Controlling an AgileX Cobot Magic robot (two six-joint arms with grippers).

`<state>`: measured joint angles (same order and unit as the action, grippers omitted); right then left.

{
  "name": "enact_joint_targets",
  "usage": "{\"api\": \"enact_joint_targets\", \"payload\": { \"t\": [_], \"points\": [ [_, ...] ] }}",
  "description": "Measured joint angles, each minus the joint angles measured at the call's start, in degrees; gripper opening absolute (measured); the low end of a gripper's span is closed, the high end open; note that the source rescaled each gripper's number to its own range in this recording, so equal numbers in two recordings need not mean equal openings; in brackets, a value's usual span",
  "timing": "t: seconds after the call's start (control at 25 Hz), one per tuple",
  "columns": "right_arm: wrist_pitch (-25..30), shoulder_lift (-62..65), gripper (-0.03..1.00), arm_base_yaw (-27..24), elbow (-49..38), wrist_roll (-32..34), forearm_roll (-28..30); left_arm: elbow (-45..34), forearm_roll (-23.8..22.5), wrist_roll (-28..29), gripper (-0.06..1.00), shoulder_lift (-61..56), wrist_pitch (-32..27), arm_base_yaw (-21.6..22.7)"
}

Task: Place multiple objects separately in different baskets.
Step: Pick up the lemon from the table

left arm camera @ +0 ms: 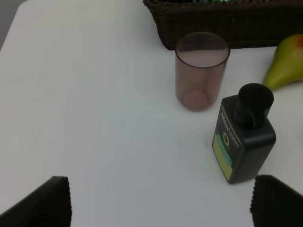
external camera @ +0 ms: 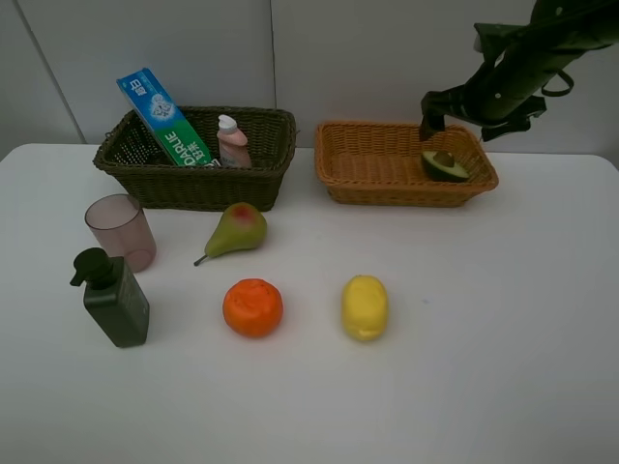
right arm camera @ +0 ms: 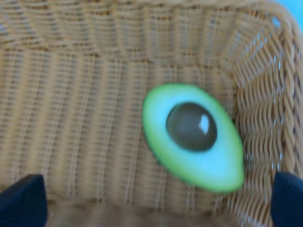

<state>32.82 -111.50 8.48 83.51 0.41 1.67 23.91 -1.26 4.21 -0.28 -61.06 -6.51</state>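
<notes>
your jaws wide open and empty on both arms, right jaws over the green avocado half [right arm camera: 191, 137] lying in the shallow orange-tan wicker basket [external camera: 387, 191], left jaws above the white tabletop [left arm camera: 94, 118]

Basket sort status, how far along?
Done: toothpaste box and pink bottle in dark basket, avocado in tan basket. In hand: nothing; right gripper open over the avocado. Remaining: pear, orange, lemon, cup, pump bottle on the table.
</notes>
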Motion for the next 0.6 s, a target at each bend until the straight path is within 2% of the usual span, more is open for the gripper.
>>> {"api": "enact_joint_targets", "payload": {
  "t": [0.16, 0.4, 0.6],
  "points": [
    [-0.09, 3.99, 1.00, 1.85, -5.19, 0.31, -0.43, 0.00, 0.00, 0.00, 1.00, 0.00, 0.00, 0.00],
    [-1.27, 10.41, 1.00, 3.54, -16.51, 1.52, -4.20, 0.00, 0.00, 0.00, 1.00, 0.00, 0.00, 0.00],
    [-2.62, 15.51, 1.00, 7.44, -24.01, 3.67, -4.78, 0.00, 0.00, 0.00, 1.00, 0.00, 0.00, 0.00]
  ]
}}
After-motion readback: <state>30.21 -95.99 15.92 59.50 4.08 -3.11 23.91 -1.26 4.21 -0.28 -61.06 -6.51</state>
